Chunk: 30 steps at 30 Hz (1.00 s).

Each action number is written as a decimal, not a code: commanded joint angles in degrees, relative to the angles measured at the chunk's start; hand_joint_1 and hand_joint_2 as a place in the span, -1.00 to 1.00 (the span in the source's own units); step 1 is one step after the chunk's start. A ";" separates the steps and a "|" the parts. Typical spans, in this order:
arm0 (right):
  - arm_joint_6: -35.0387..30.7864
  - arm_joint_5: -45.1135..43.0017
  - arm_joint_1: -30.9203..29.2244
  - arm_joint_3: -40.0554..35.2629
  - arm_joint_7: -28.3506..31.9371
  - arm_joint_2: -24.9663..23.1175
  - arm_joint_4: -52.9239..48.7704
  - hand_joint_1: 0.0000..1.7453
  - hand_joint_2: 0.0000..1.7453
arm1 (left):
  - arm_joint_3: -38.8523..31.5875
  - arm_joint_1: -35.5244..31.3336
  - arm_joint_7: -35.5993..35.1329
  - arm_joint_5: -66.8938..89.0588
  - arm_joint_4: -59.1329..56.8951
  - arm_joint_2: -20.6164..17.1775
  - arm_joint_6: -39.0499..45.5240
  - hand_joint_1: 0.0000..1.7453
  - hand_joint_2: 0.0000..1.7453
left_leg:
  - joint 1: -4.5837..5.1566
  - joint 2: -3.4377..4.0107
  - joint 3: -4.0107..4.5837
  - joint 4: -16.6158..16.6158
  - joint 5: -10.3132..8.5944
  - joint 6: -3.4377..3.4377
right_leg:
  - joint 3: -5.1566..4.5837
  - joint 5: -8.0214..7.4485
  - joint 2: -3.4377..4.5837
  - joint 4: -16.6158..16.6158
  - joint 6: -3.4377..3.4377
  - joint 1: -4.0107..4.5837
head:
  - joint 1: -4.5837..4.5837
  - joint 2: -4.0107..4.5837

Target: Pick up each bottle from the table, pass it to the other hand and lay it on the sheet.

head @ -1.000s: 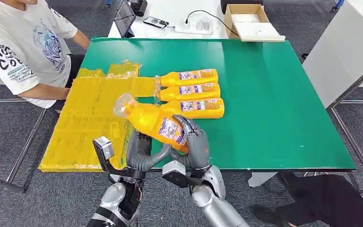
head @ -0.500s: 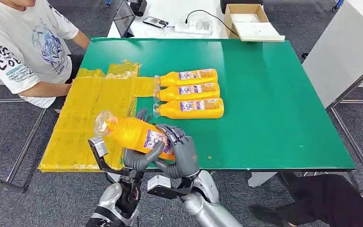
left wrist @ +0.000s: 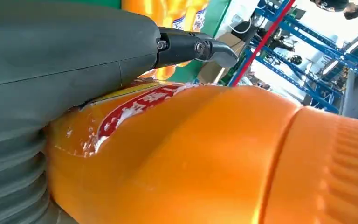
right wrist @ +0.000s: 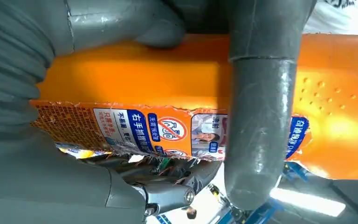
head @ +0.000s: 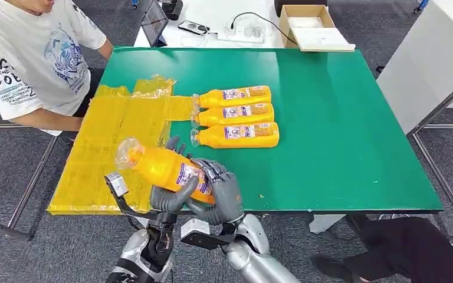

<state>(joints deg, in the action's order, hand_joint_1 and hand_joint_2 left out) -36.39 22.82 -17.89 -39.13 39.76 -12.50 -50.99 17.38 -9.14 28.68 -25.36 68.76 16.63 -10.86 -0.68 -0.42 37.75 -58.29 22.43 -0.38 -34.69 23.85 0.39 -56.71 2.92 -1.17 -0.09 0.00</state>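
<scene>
Both hands on one orange bottle [head: 165, 169] at the near edge of the green tabletop [head: 342, 130], roughly 6 o'clock in the head view. Left hand [head: 168, 197] has its fingers clamped under and around the bottle body; right hand [head: 224, 194] has its fingers wrapped over the labelled base end. Bottle is tilted, clear cap end pointing toward 10 o'clock, hanging over the near right corner of the yellow sheet [head: 109, 147]. Can't tell whether it touches the sheet. Left wrist view: orange body pressed against the grey thumb [left wrist: 65, 70]. Right wrist view: thumb [right wrist: 258, 116] across the bottle beside the torn label [right wrist: 144, 128]. Three more bottles [head: 236, 115] lie side by side on the tabletop at 12 o'clock from the hands, caps toward the sheet, top one's cap just touching the sheet edge. Person in a white printed T-shirt [head: 29, 53] at 10 o'clock, beside the sheet's far end. Open cardboard box [head: 312, 26] on the white table behind.
</scene>
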 commanded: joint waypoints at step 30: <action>4.95 0.63 3.16 8.20 -0.65 0.01 -14.32 -1.00 -1.00 | -7.99 -8.20 11.32 22.79 -1.93 -0.36 28.96 1.00 1.00 | -0.04 -0.07 0.02 -0.04 0.02 0.00 | 0.06 0.03 -0.08 -0.03 -0.10 0.07 | -0.02 0.00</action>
<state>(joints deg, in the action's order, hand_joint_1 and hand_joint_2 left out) -32.57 22.73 -16.28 -34.51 40.11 -14.58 -53.29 15.12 -10.48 39.41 -4.97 70.12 16.74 14.41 -0.68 -0.45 37.81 -58.29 22.42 -0.38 -34.69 23.84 0.39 -56.72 2.92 -1.16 -0.11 0.00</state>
